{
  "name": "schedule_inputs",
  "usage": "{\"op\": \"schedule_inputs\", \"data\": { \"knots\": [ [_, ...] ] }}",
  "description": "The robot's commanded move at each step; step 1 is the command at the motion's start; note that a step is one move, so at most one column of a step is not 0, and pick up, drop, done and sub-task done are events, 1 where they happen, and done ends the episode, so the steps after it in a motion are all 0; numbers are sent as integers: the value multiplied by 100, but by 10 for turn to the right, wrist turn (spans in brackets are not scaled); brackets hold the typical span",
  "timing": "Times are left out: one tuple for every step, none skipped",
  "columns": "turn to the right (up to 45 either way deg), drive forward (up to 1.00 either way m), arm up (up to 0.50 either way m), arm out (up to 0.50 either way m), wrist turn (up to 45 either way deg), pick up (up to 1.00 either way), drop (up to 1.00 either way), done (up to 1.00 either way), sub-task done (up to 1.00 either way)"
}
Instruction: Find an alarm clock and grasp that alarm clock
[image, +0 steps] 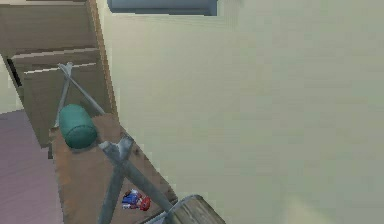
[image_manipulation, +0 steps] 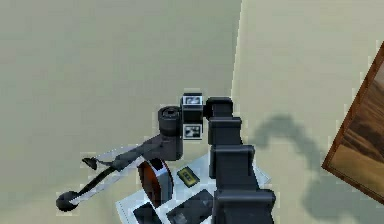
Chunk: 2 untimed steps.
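Note:
A round dark thing with an orange-red rim (image_manipulation: 154, 177), shaped like an alarm clock, stands on a white tabletop (image_manipulation: 128, 207) in the arm side view. My gripper (image_manipulation: 160, 148) is just above it, at the end of the dark arm (image_manipulation: 232, 165), left of the two white squares (image_manipulation: 192, 103). Because the round thing lies at or behind the fingers, I cannot tell whether the gripper holds anything. In the forward view a small red and blue thing (image: 136, 202) lies on a brown tabletop (image: 85, 180).
My gripper's two grey fingers reach out to the lower left, and a small dark and yellow square (image_manipulation: 187, 177) lies by the arm. A wooden panel (image_manipulation: 362, 130) stands at right. Ahead are a teal-shaded lamp (image: 76, 124), wooden drawers (image: 55, 60) and a cream wall.

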Motion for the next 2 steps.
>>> {"op": "schedule_inputs", "data": {
  "knots": [
    [0,0,0,0,450,0,0,0,0],
    [0,0,0,0,150,0,0,0,0]
  ]
}}
